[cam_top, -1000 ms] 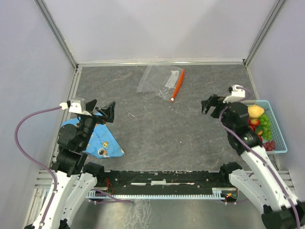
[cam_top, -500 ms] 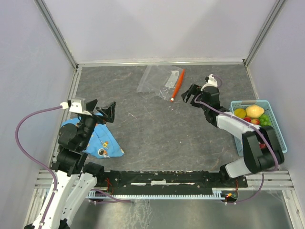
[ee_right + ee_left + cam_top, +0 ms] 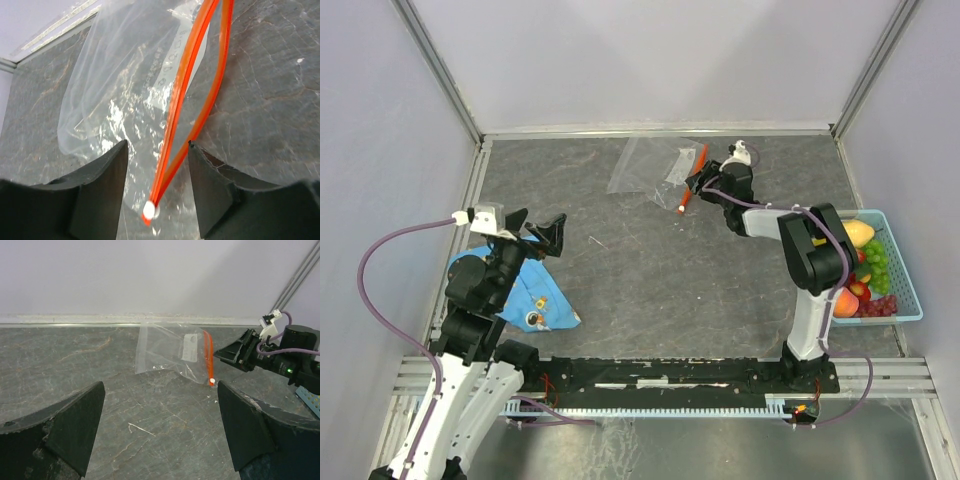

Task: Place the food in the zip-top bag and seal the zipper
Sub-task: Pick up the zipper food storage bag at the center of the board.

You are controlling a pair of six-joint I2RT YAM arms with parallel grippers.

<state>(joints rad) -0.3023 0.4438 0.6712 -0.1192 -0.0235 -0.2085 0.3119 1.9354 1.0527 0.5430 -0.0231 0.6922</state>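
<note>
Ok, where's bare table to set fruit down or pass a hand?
Free: the wide middle between zip-top bag, blue cloth and basket; also the far-left corner. Crowded: the zipper near its slider, right gripper open around it.

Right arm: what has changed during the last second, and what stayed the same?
The right gripper swung left from the basket to the zip-top bag, open around its zipper, gripping nothing. The left gripper, bag, basket and cloth stayed put.

Glossy crinkled plastic bag (image 3: 115,85), matt table (image 3: 650,280)
</note>
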